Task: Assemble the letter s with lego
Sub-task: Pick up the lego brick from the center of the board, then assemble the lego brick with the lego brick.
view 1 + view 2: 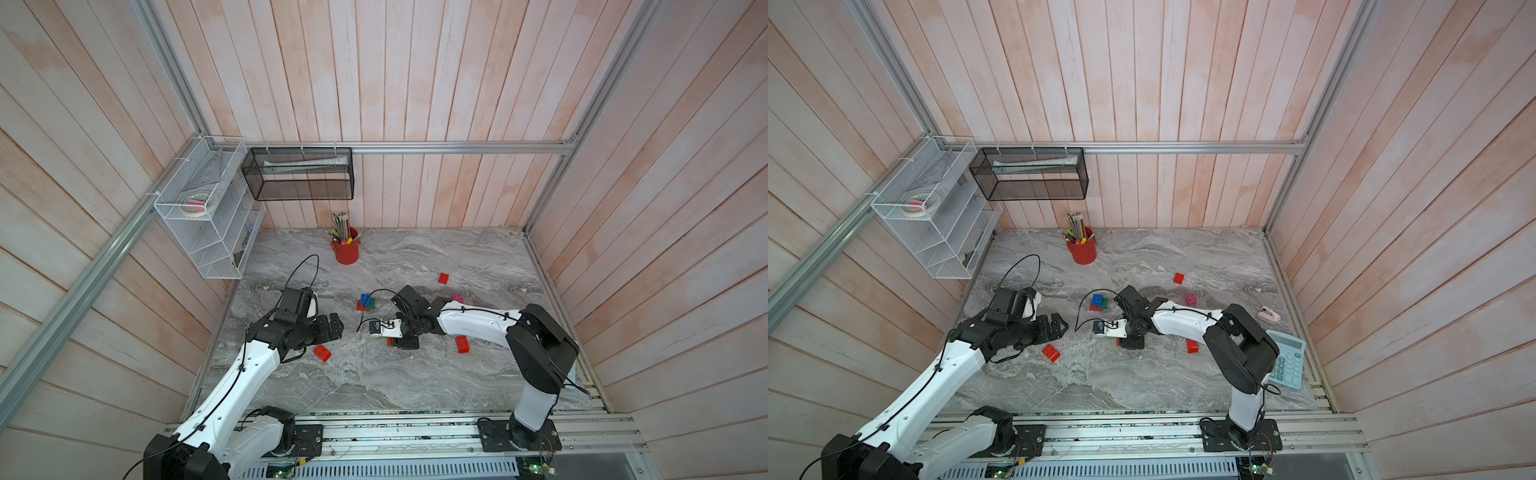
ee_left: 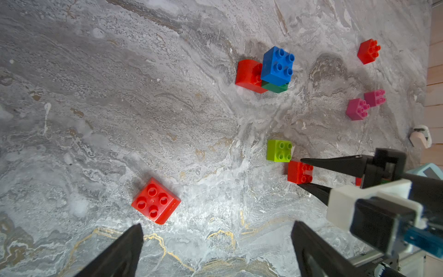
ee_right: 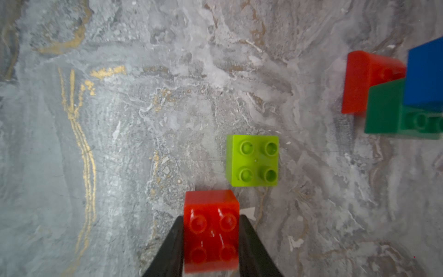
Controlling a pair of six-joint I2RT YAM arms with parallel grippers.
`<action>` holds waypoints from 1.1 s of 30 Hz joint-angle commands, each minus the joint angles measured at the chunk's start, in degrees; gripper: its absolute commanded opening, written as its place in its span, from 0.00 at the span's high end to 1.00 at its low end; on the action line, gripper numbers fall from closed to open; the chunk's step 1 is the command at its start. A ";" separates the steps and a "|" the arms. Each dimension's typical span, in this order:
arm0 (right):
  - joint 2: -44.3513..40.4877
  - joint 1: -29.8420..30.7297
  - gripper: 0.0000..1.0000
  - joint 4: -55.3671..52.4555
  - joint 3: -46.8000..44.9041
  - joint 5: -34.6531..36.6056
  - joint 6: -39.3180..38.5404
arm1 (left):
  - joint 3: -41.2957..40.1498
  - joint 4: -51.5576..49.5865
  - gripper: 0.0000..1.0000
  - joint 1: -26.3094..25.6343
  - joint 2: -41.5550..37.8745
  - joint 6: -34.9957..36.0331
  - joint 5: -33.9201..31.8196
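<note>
While the left gripper hangs with fingers spread wide by the nearest red brick, the right gripper is clamped on a square red brick, no long axis; the lime brick sits just beside, far-left of it, nearest that gripper. Counted: five red, two pink bricks, one blue brick, one dark green brick

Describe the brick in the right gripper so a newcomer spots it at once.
On the grey marble table, look near its centre. The right gripper is shut on a red four-stud brick beside a lime green brick; no other brick is gripped.
</note>
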 commanded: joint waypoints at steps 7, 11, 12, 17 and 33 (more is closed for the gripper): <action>0.68 -1.14 0.72 -0.88 5.54 -1.09 4.57 | 1.43 1.04 0.00 0.23 -0.36 0.43 1.99; 2.91 -1.51 0.72 -1.75 7.44 -0.91 4.04 | 1.92 1.02 0.00 0.26 -0.14 0.46 2.31; 3.37 -1.53 0.72 -1.80 7.72 -0.89 3.82 | 1.92 1.09 0.00 0.28 -0.14 0.47 2.36; 5.47 -1.43 0.72 -3.38 9.27 -0.48 2.43 | 2.29 0.95 0.00 0.22 0.00 0.80 2.30; 7.20 -1.44 0.72 -6.90 9.84 0.41 0.31 | 1.70 1.90 0.00 0.28 0.87 1.15 3.24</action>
